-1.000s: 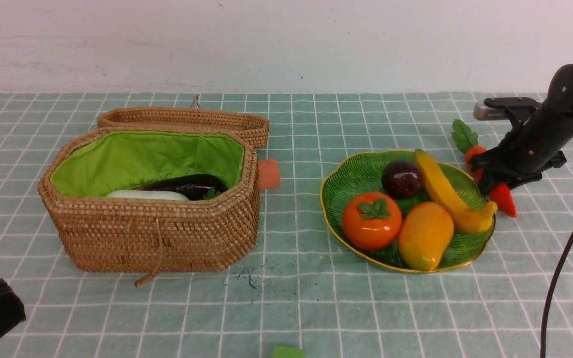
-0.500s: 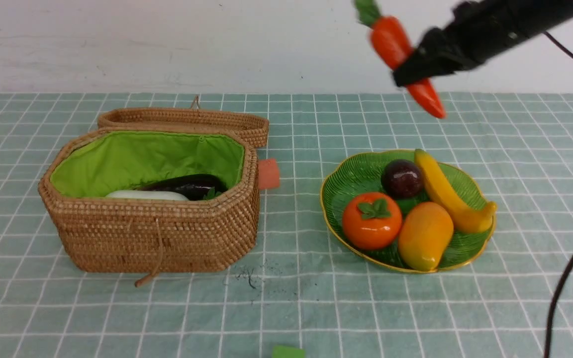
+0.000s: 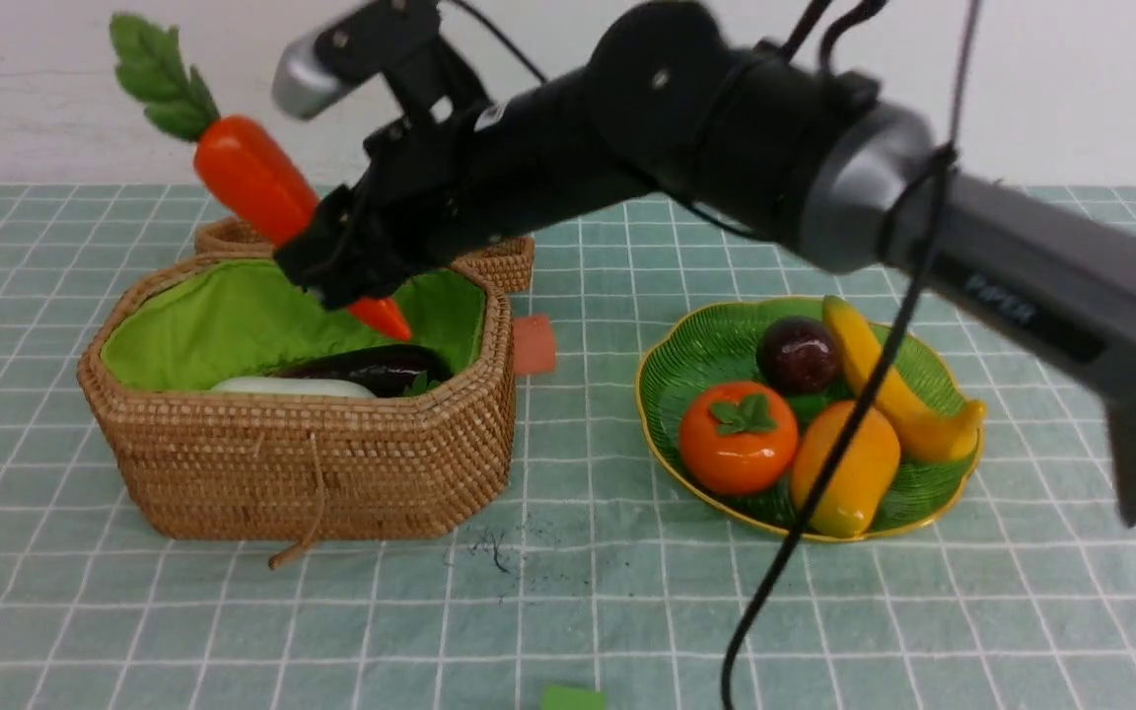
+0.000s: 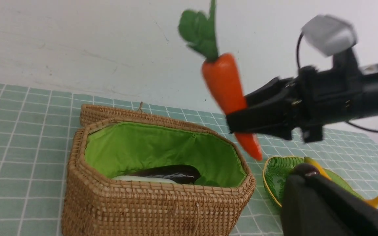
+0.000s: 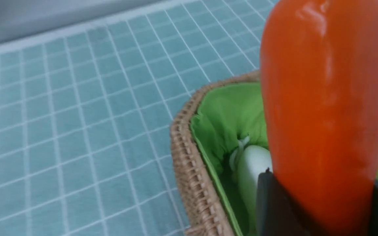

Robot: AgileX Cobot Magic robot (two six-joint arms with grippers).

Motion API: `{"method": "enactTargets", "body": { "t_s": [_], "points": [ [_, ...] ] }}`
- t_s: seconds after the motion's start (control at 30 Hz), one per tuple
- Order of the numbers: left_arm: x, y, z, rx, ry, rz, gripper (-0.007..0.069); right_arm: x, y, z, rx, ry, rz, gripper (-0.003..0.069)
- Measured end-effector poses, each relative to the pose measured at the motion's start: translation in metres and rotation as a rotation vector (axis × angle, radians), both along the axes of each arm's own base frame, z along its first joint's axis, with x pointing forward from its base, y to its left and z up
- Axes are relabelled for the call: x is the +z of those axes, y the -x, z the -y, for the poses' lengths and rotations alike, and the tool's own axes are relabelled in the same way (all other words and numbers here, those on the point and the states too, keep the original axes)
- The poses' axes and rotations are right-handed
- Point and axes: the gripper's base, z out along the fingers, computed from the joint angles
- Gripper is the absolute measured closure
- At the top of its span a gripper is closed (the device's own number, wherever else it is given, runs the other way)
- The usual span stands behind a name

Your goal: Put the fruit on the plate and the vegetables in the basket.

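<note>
My right gripper is shut on the orange carrot, held tilted with its leaves up and its tip over the open wicker basket. Inside the basket lie the purple eggplant and the white radish. The right wrist view shows the carrot between dark fingers above the radish. The green plate holds the persimmon, mango, mangosteen and banana. My left gripper is shut and empty, high above the table and out of the front view.
The basket's lid lies open behind it. An orange-pink block sits behind the basket's right end. A small green block lies at the front edge. The right arm reaches across above the plate, and its black cable hangs in front of it.
The right arm lifted the carrot from beside the plate and swung it left to above the basket. The left gripper moved out of the front view's lower left corner.
</note>
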Motion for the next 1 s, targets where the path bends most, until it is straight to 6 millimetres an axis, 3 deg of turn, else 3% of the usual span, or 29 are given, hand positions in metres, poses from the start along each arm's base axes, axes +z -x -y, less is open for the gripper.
{"method": "enactTargets", "body": {
  "t_s": [0.07, 0.2, 0.33, 0.37, 0.43, 0.47, 0.57, 0.63, 0.7, 0.73, 0.8, 0.9, 0.93, 1.0],
  "points": [
    [0.0, 0.0, 0.0, 0.001, 0.002, 0.0, 0.0615, -0.014, -0.005, -0.004, -0.019, 0.012, -0.007, 0.0242],
    [0.0, 0.0, 0.0, 0.001, 0.003, 0.0, 0.0611, -0.007, 0.0, 0.002, -0.01, 0.022, -0.081, 0.002],
    [0.0, 0.0, 0.0, -0.002, 0.004, 0.002, 0.061, 0.019, 0.015, 0.023, -0.001, 0.052, -0.209, -0.0006],
    [0.001, 0.0, 0.001, -0.007, 0.006, 0.007, 0.0611, 0.039, 0.027, 0.04, -0.008, 0.093, -0.293, 0.0011],
    [0.002, 0.001, 0.002, -0.025, 0.003, 0.027, 0.062, 0.061, 0.042, 0.065, -0.046, 0.165, -0.37, 0.0071],
    [0.004, 0.002, 0.003, -0.045, 0.001, 0.049, 0.0629, 0.08, 0.053, 0.083, -0.093, 0.208, -0.386, 0.0135],
    [0.007, 0.006, 0.004, -0.087, 0.026, 0.086, 0.0637, 0.098, 0.066, 0.102, -0.171, 0.249, -0.373, 0.026],
    [0.005, 0.014, 0.001, -0.124, 0.076, 0.12, 0.0637, 0.111, 0.082, 0.121, -0.255, 0.281, -0.352, 0.0414],
    [-0.003, 0.021, -0.004, -0.143, 0.112, 0.144, 0.0637, 0.115, 0.101, 0.139, -0.321, 0.303, -0.368, 0.0547],
    [-0.004, 0.022, -0.005, -0.143, 0.115, 0.145, 0.0637, 0.115, 0.103, 0.141, -0.325, 0.308, -0.366, 0.0558],
    [-0.02, 0.029, -0.011, -0.146, 0.136, 0.165, 0.0637, 0.115, 0.131, 0.165, -0.388, 0.326, -0.39, 0.0656],
    [-0.036, 0.028, -0.01, -0.147, 0.126, 0.153, 0.0637, 0.11, 0.158, 0.185, -0.429, 0.328, -0.427, 0.0675],
    [-0.047, 0.025, -0.008, -0.143, 0.105, 0.128, 0.0637, 0.103, 0.182, 0.202, -0.464, 0.324, -0.463, 0.0675],
    [-0.056, 0.022, -0.006, -0.137, 0.083, 0.101, 0.0637, 0.095, 0.207, 0.218, -0.496, 0.31, -0.506, 0.0673]
  ]
}}
